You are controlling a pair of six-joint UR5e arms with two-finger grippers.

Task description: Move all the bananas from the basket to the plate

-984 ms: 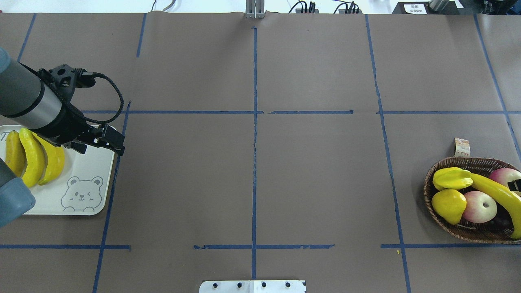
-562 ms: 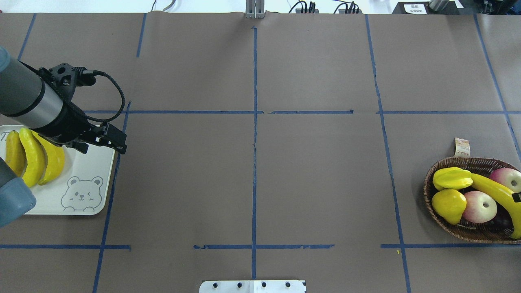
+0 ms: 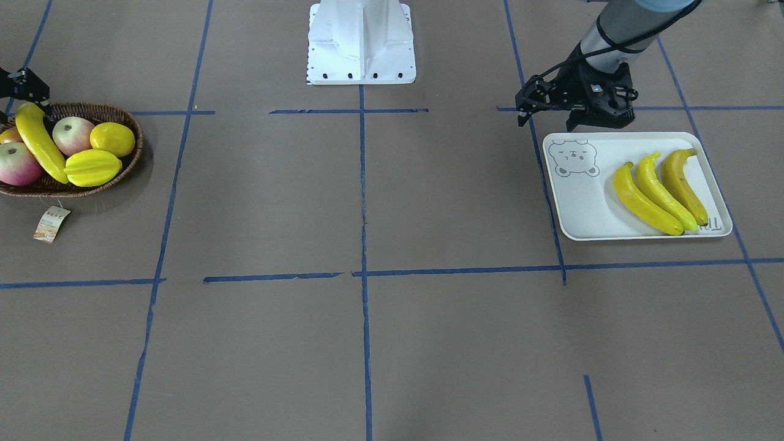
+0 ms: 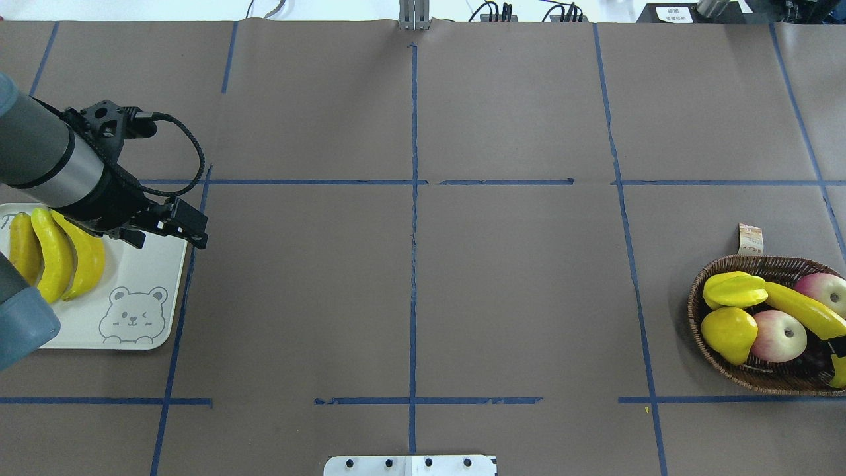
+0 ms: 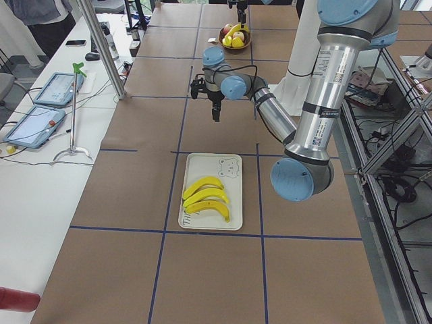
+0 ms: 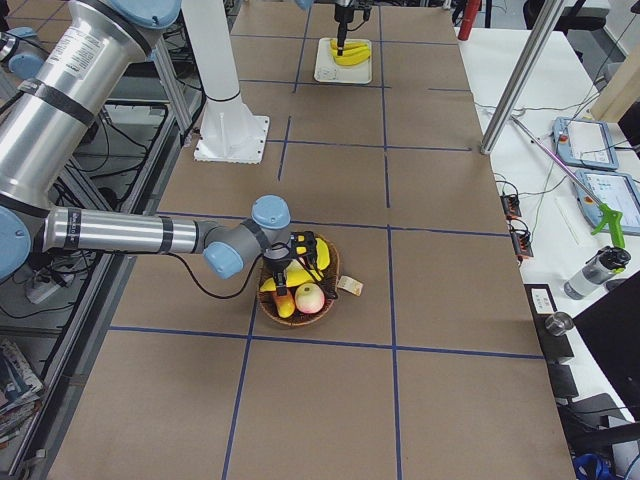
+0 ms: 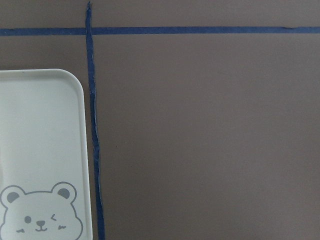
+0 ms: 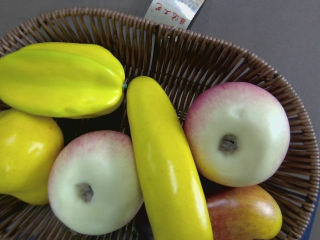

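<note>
Brown paper crossed with blue tape (image 4: 413, 264) covers the counter (image 4: 515, 297), where the plate (image 4: 142, 291) carries three bananas (image 4: 56, 254) side by side at its end away from the bear drawing (image 4: 134, 314). The fourth banana (image 4: 800, 307) lies in the basket (image 4: 760, 262), well apart from the plate at the counter's opposite end, among a starfruit (image 4: 733, 289) and apples (image 4: 780, 335). Over the plate's corner on the basket side hangs the left gripper (image 4: 195, 231), holding nothing, and far from the plate the right gripper (image 4: 838, 346) hovers just above that banana; both are open.
</note>
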